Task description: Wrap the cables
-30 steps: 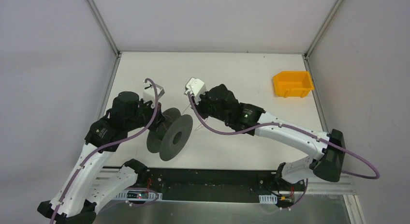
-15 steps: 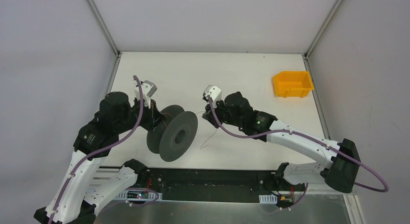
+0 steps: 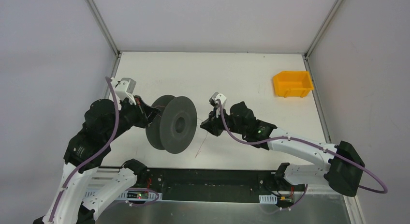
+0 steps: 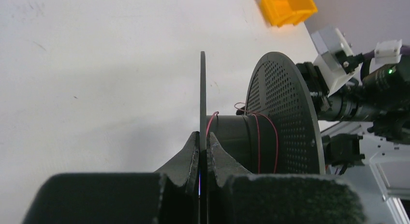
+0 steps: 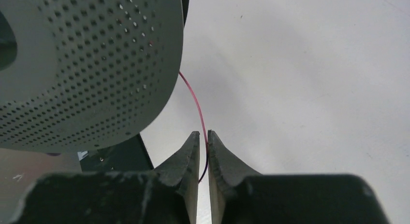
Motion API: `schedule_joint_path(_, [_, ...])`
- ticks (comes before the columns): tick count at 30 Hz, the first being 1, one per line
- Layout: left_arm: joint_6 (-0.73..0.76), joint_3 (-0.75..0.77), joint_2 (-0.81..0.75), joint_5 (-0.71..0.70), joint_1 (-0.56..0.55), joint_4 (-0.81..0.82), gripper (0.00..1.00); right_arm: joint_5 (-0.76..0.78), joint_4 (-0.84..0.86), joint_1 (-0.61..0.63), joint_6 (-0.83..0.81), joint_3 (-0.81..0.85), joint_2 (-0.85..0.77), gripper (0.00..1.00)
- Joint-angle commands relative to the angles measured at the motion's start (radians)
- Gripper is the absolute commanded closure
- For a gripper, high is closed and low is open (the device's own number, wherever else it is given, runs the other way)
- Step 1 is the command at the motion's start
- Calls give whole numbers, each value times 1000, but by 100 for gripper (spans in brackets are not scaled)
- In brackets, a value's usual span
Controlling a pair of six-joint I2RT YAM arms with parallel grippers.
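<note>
Starting at the right gripper [image 5: 203,137]: its two black fingers are slightly open around a hair-thin, reddish, flexible wire strand [image 5: 195,100]. The strand slips in between the tips and curves up behind the perforated flange. My guess is they're held that way to steer the strand onto the core as the reel gets turned.

The left gripper [image 4: 203,139] is clamped hard on the rim of the black plastic two-flanged spool [image 3: 172,123], with the thin flange edge-on between the pads. That carries the spool up off the white table [image 3: 241,74], axle pointing roughly across at the other arm. Makes sense to me: grabbing the rim leaves the core open for winding.

The wire strand itself is super skinny, way thinner than the purple cables [image 3: 113,115] running along the arms. It's pinkish red up close and nearly dark from overhead. A few loose turns sit on the dark grey core [image 4: 237,137] between the flanges, not neat, with gaps between them. From the spool it bridges over to the right fingers, and past them a loose tail [image 3: 199,147] hangs down toward the table. From above I honestly can't tell if the end touches the surface.

The yellow plastic bin [image 3: 292,83] sits off at the far right, well apart from all this.
</note>
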Motion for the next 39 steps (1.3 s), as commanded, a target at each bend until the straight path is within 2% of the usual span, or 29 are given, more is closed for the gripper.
schedule_joint_path(1, [-112, 44, -56, -128, 3, 123, 100, -40, 157, -3, 97, -28, -32, 86])
schedule_joint_path(10, [-206, 43, -92, -145, 2, 169, 100, -53, 266, 17, 156, -65, 13, 85])
schedule_joint_path(25, [-223, 19, -103, -259, 3, 228, 100, 12, 349, 139, 194, -88, 87, 82])
schedule_joint_path(32, [-227, 4, -105, -318, 3, 251, 100, 68, 338, 185, 177, -102, 105, 82])
schedule_joint_path(37, [-233, -3, -102, -314, 3, 257, 100, 95, 341, 185, 114, -113, 105, 91])
schedule_joint_path(39, [-235, -3, -102, -314, 2, 259, 100, 109, 341, 185, 87, -108, 106, 90])
